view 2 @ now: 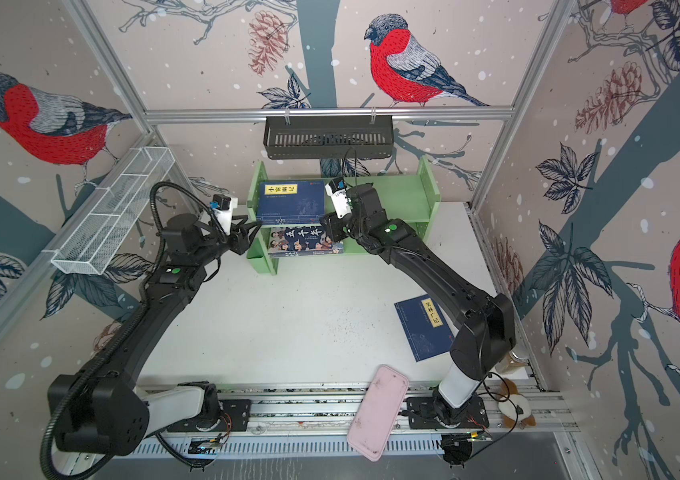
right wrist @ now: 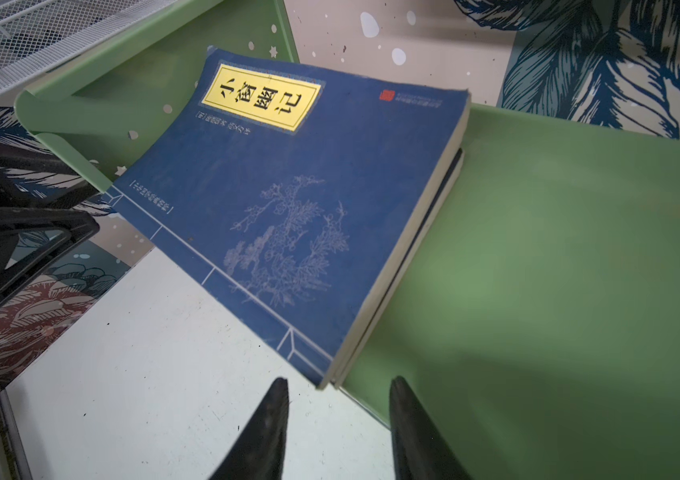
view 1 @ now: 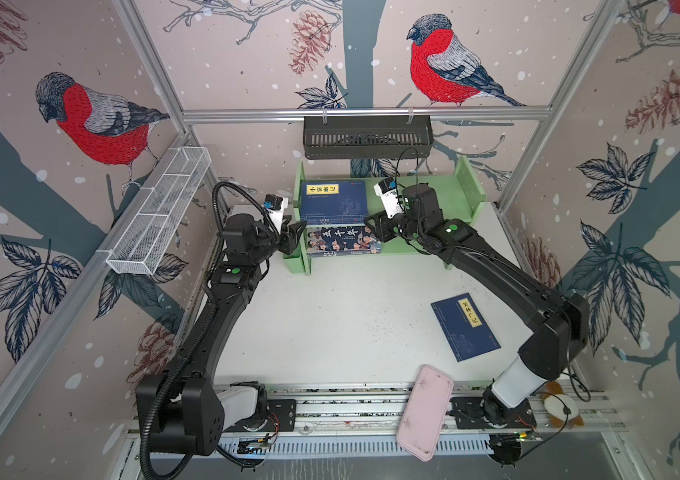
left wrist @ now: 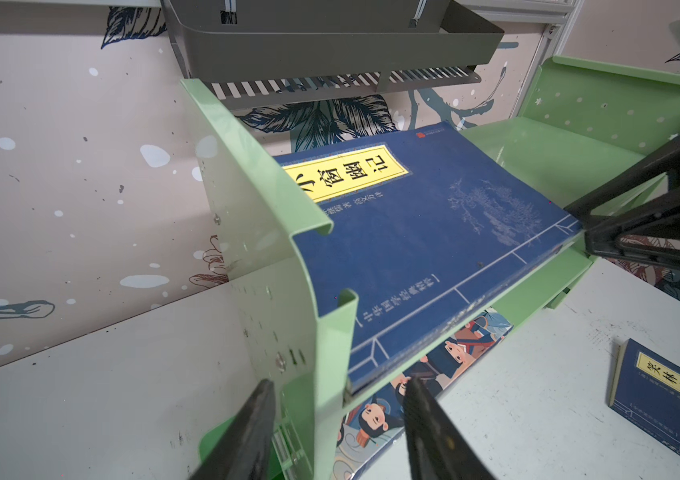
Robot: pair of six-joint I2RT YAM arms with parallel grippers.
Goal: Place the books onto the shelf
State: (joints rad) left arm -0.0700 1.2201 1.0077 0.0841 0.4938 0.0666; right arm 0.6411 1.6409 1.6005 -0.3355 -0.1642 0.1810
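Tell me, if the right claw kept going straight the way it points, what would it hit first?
Probably the near corner of the stacked navy-blue books on the green shelf: it lies just ahead of the open right gripper, in line with its gap. How close is unclear.

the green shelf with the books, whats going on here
Two robot arms are shelving books. A stack of navy books lies flat on the top tier of the green shelf, and the cartoon-cover book lies on the lower tier. The left gripper is at the shelf's left front corner and the right gripper at the stack's near corner. Both are open and hold nothing. A lone navy book lies on the table, not yet shelved.
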